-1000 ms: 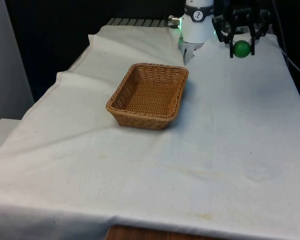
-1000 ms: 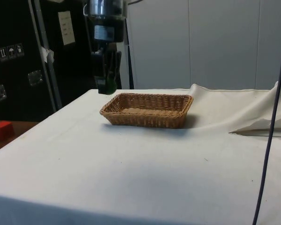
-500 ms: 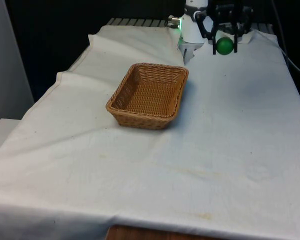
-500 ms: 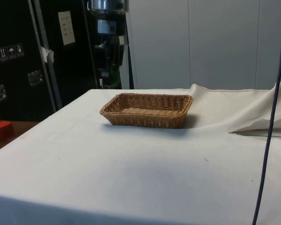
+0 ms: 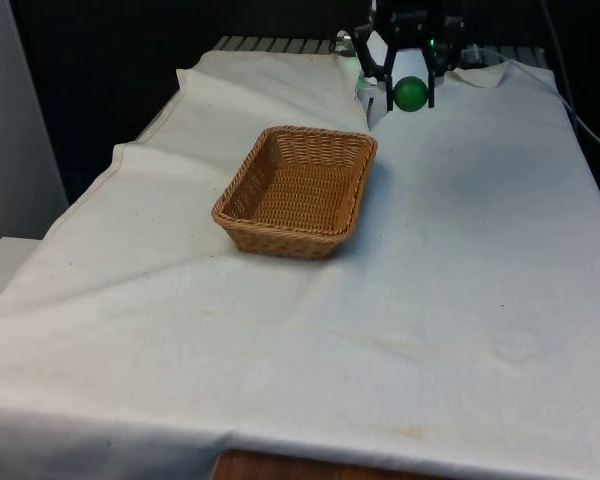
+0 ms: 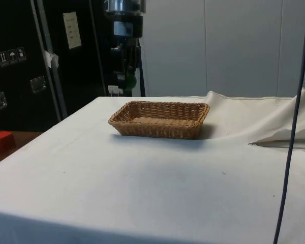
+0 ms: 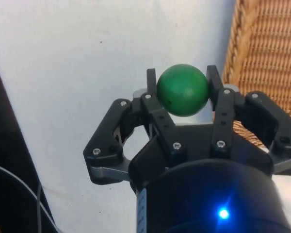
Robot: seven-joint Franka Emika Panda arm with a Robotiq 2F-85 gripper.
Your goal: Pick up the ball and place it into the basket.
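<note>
white cloth (image 5: 460,250), basket (image 5: 298,190), gripper (image 5: 411,92) clasping green ball (image 5: 411,94) aloft

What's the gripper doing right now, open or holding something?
Gripper: closed on the green ball, held in the air above the white cloth, beside the wicker basket and not yet over it.

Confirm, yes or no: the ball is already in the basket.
No: the green ball is clamped in the gripper, up in the air beyond the basket, which holds nothing.
</note>
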